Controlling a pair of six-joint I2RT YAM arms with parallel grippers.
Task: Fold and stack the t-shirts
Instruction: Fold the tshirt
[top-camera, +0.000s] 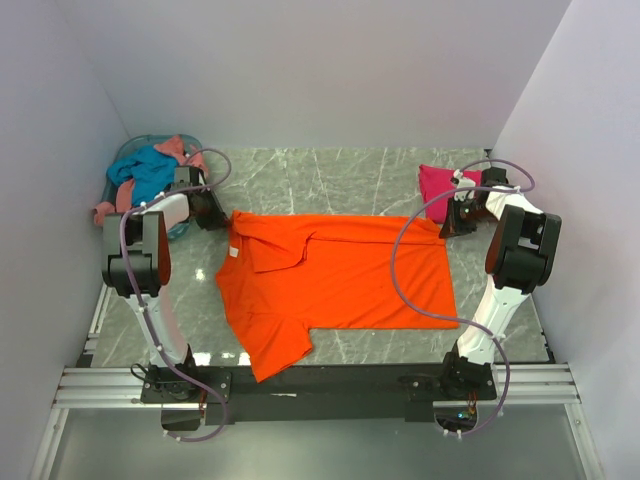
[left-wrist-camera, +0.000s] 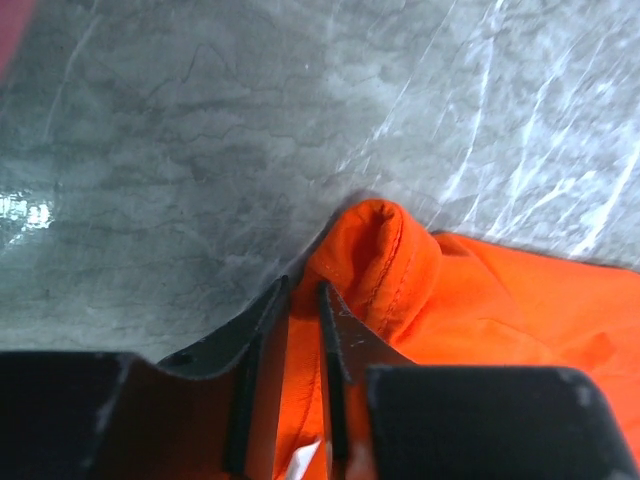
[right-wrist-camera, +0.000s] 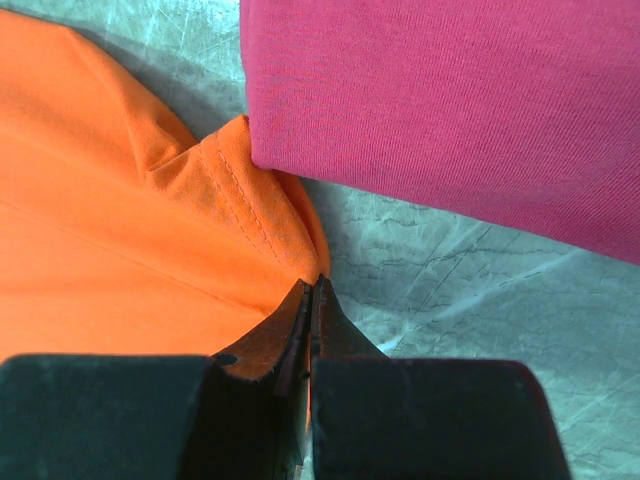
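Nearest the arms' bases, a metal rail (top-camera: 320, 385) runs along the near edge of the table. Just beyond it the orange t-shirt (top-camera: 340, 280) lies spread and partly folded on the grey marbled table (top-camera: 330, 175). One sleeve reaches back toward the rail, and the white neck label (top-camera: 233, 254) sits at the shirt's left edge.

At the shirt's far left corner the left gripper (top-camera: 212, 212) (left-wrist-camera: 300, 290) is slightly open around a bunched fold, with orange cloth showing between its two fingers. From above, that corner shows at the gripper's fingertips. At the far right corner the right gripper (top-camera: 450, 222) (right-wrist-camera: 312, 285) pinches the hem with its fingers pressed together; how much cloth is caught is hard to make out.

Just past that right corner lies the magenta t-shirt (top-camera: 435, 183) (right-wrist-camera: 450, 100), its edge meeting the orange hem and partly hidden by the right arm from above. Beyond the orange shirt's far left corner, a pale blue basket (top-camera: 135, 150) is mostly covered by the crumpled teal t-shirt (top-camera: 150, 170) and salmon t-shirt (top-camera: 175, 145), which spill over its rim.

Plain pale walls (top-camera: 330, 70) close in three sides. There are four t-shirts, two arms and one basket.
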